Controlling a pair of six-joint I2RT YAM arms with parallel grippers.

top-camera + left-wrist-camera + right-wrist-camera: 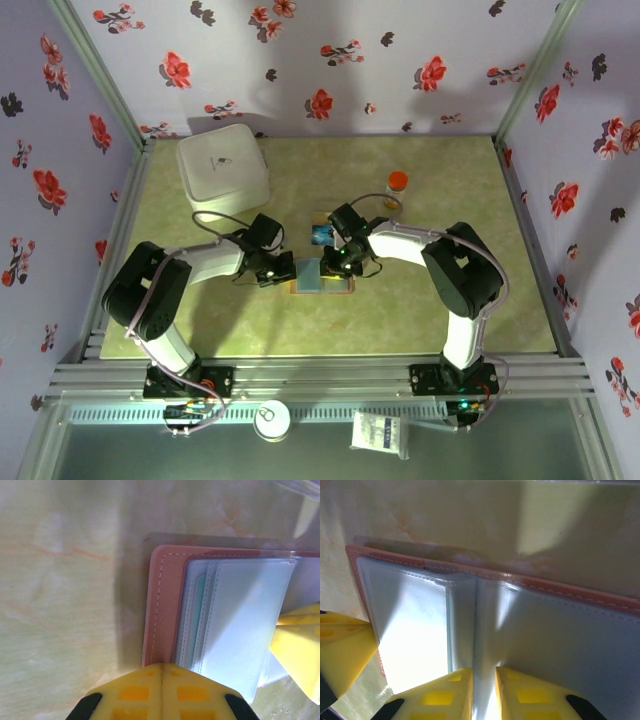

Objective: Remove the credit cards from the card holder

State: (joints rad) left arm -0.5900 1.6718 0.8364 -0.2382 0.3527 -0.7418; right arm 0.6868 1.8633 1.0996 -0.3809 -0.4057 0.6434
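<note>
Tan card holder (322, 277) open on counter (420, 310); left gripper (162, 672) pressed together on its edge, right gripper (484, 680) slightly spread over pockets.

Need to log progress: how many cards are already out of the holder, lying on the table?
1. A blue card lies on the table just beyond the open card holder. Others may be hidden in its pockets or under the grippers.

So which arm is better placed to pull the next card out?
Probably the right: its hand straddles the open tan leather card holder's centre fold, fingers slightly apart. The left hand looks shut at the holder's edge.
</note>
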